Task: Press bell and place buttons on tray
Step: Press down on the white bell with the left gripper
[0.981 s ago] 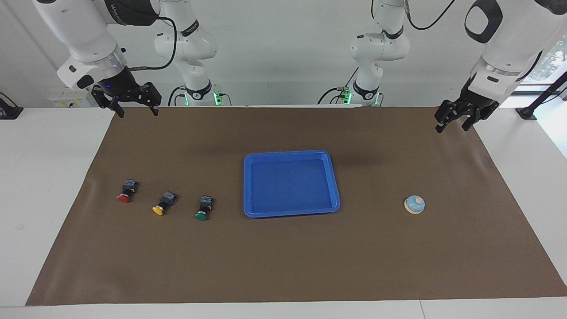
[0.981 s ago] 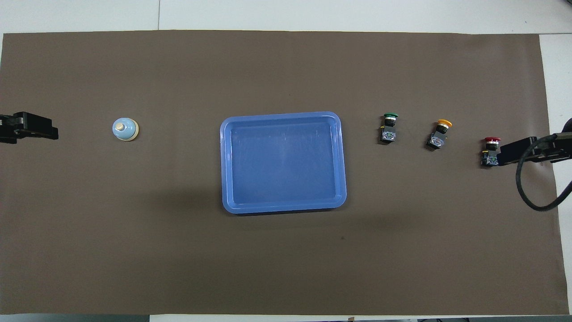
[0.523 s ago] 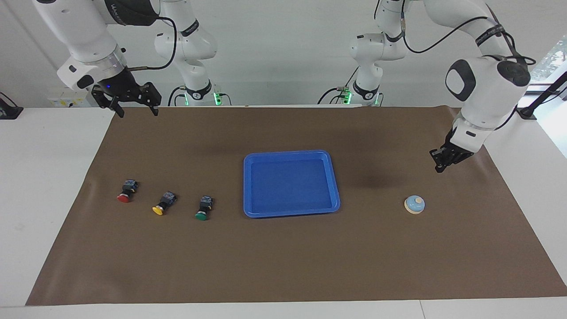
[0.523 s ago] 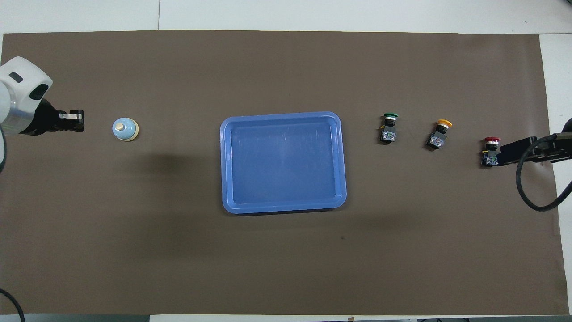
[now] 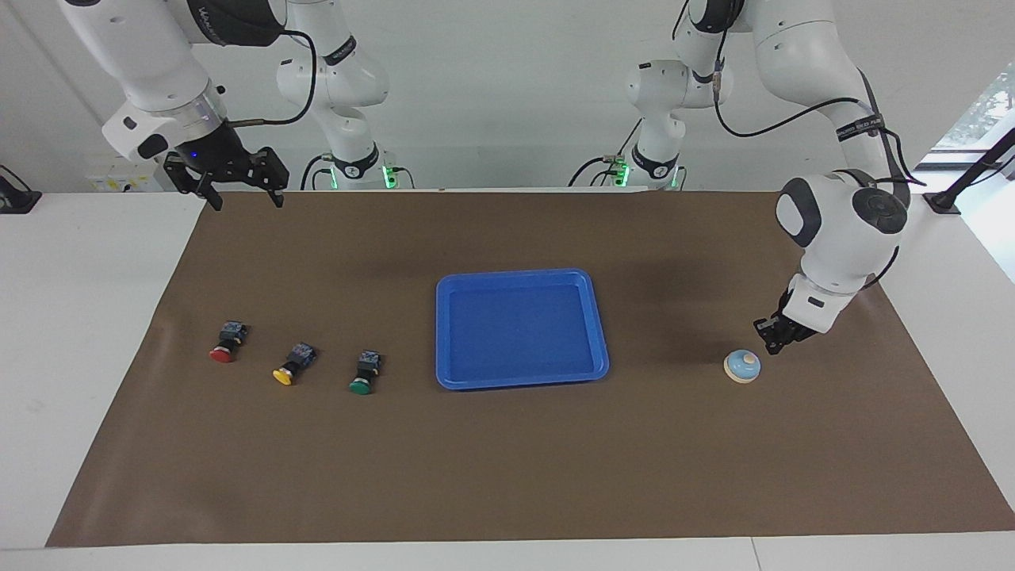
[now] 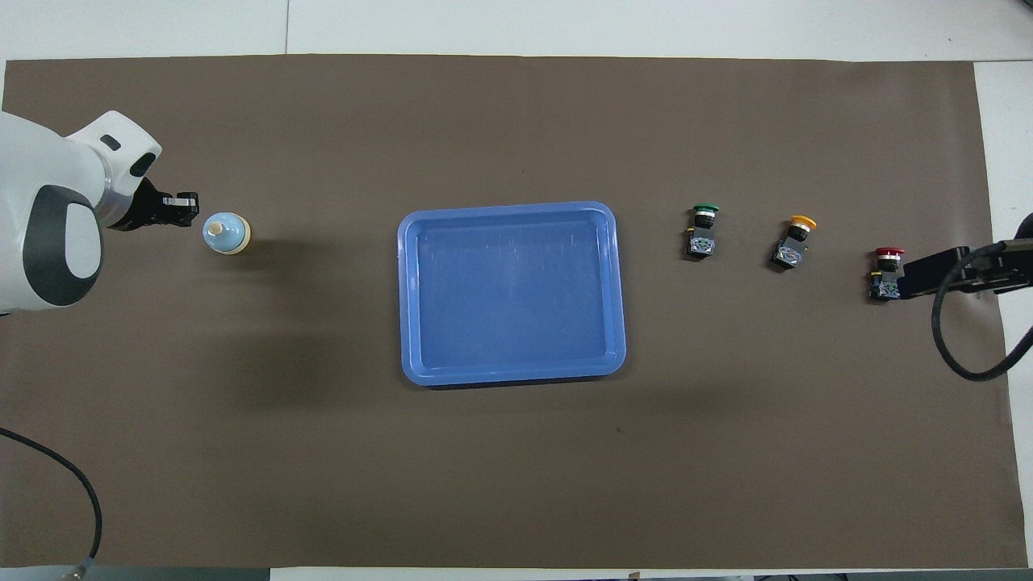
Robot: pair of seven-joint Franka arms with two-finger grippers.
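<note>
The bell (image 5: 742, 366) (image 6: 226, 233) stands on the mat toward the left arm's end of the table. My left gripper (image 5: 771, 339) (image 6: 182, 211) is shut and low over the mat just beside the bell, not touching it. The blue tray (image 5: 515, 275) (image 6: 508, 208) lies mid-table with nothing in it. The red button (image 5: 224, 346) (image 6: 885, 270), yellow button (image 5: 292, 364) (image 6: 795, 242) and green button (image 5: 364, 374) (image 6: 703, 230) lie in a row toward the right arm's end. My right gripper (image 5: 246, 197) (image 6: 928, 273) waits open, high over the mat's edge at the robots' end.
A brown mat (image 5: 507, 460) covers most of the white table (image 5: 71, 317). The right arm's black cable (image 6: 960, 363) hangs over the mat's end beside the red button.
My left arm has swung down and out from the mat's corner at the robots' end to just beside the bell, and its fingers have closed. The right arm, buttons, tray and bell have not moved.
</note>
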